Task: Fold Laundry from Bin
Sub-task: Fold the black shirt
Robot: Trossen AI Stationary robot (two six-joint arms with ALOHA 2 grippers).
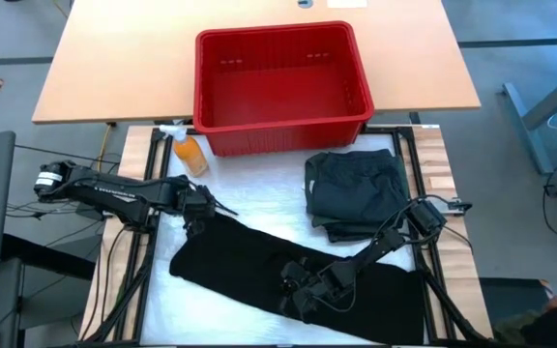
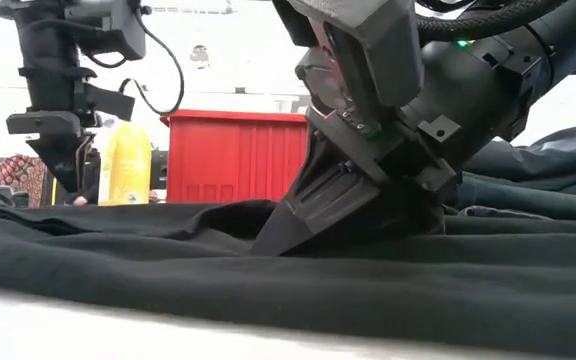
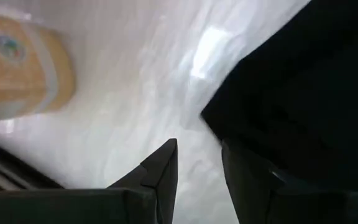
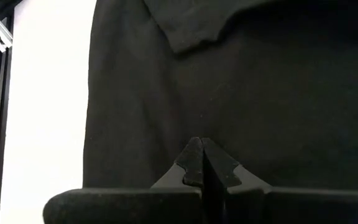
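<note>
R gripper [image 1: 300, 290] down on the long black cloth [image 1: 259, 256], near its mid-length twd the front edge of the table [image 1: 259, 184]. Fingers pressed together tip to tip per R wrist view [image 4: 202, 163]; no fabric visible betw them, so clenched but prob. empty, pressing or sliding on the surface. Can't confirm a pinch of cloth under the tips.

L gripper [image 1: 201, 205] at the cloth's far-left corner, just beside the edge. Fingers [image 3: 160, 171] parted w/ a narrow gap, released, nothing betw them; one finger over bare white surface, the other at the black edge [image 3: 278, 93]. Hangs close above the table in low view [image 2: 63, 150].

Step in hand, judged: flattening/arranging the black piece before folding. Not yet folded; lies spread, w/ ridges near the R gripper [image 2: 298, 225]. Next move prob. needs L to close on the corner and R to get an actual hold on an edge, then lift both together & bring one end over the other. Risk: R tips shut on nothing, cloth just drags.

Cloth long axis: diagonal across the table, from far-left by L gripper to front-right corner. Lies flat, wide end twd front-right.

Other laundry: folded charcoal stack [image 1: 356, 188] to the right, just in front of the bin [image 1: 280, 87]. Bin looks empty, upright, at the table's far side. Orange bottle [image 1: 190, 152] beside bin's left front corner.
</note>
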